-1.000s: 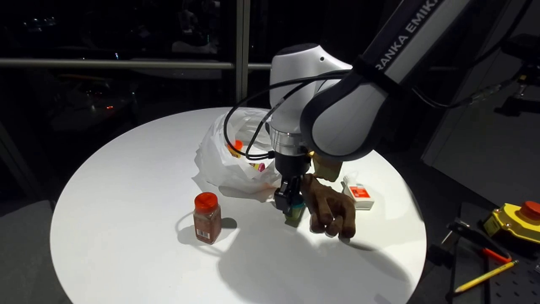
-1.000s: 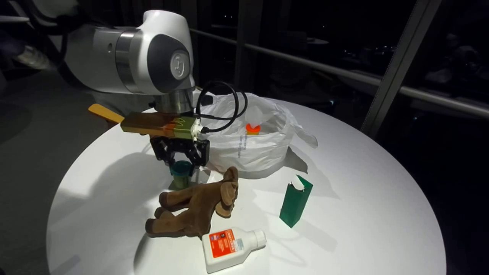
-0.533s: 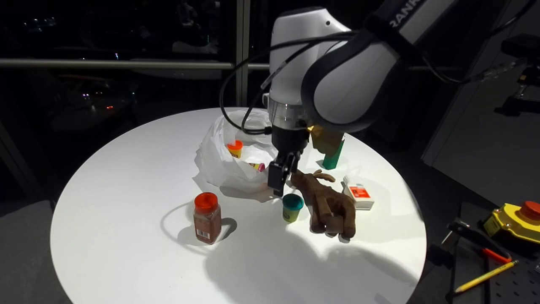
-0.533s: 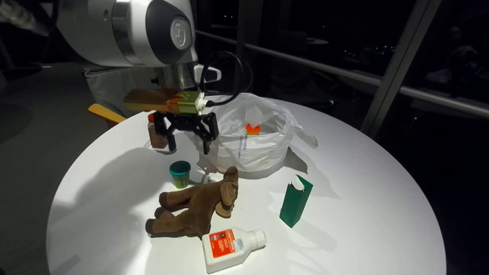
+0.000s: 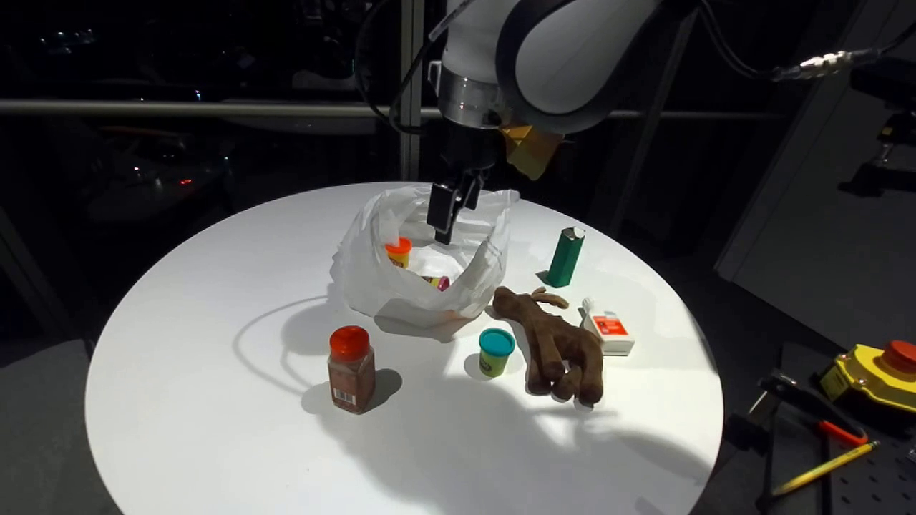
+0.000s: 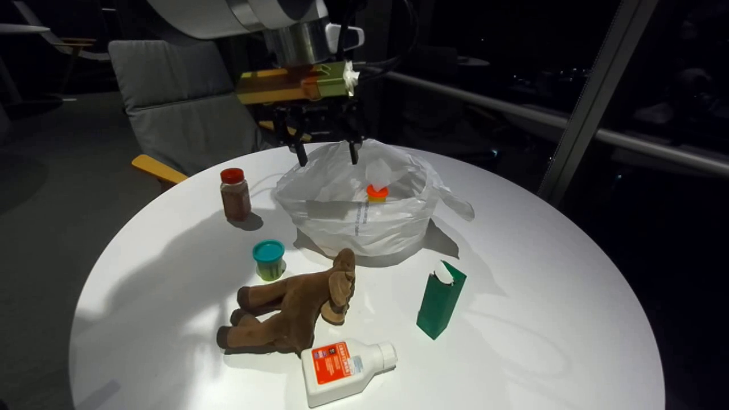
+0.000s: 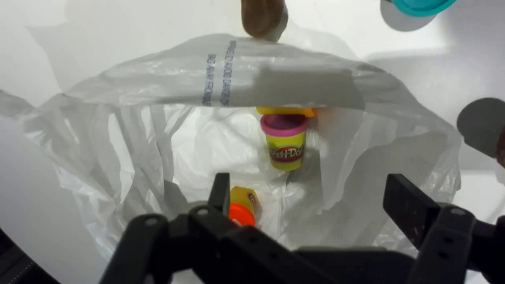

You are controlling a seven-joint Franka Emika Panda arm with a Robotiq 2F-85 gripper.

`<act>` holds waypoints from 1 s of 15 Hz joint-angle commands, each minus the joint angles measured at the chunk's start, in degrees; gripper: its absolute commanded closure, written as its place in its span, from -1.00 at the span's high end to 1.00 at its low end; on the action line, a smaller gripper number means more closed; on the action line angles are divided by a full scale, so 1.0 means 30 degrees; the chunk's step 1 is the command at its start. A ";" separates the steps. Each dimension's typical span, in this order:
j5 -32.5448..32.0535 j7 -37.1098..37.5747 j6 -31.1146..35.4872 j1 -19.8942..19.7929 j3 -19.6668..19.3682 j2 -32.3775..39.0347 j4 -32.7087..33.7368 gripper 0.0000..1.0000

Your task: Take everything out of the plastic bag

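One pink-lidded yellow tub (image 5: 435, 282) is noted inside the white plastic bag (image 5: 372, 286) in an exterior view and, in the wrist view, below and ahead of the empty, widely parted black gripper (image 7: 307, 190), the tub's long axis roughly square to the jaw line.
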 commanded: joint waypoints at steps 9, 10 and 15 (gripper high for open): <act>0.1258 -0.1160 0.1221 -0.1030 0.0296 0.6467 0.6244 1.00; 0.1379 -0.0949 0.1586 -0.0970 0.0195 0.7126 0.6820 1.00; 0.2219 -0.0901 0.1886 -0.0952 0.0114 0.9515 0.9696 1.00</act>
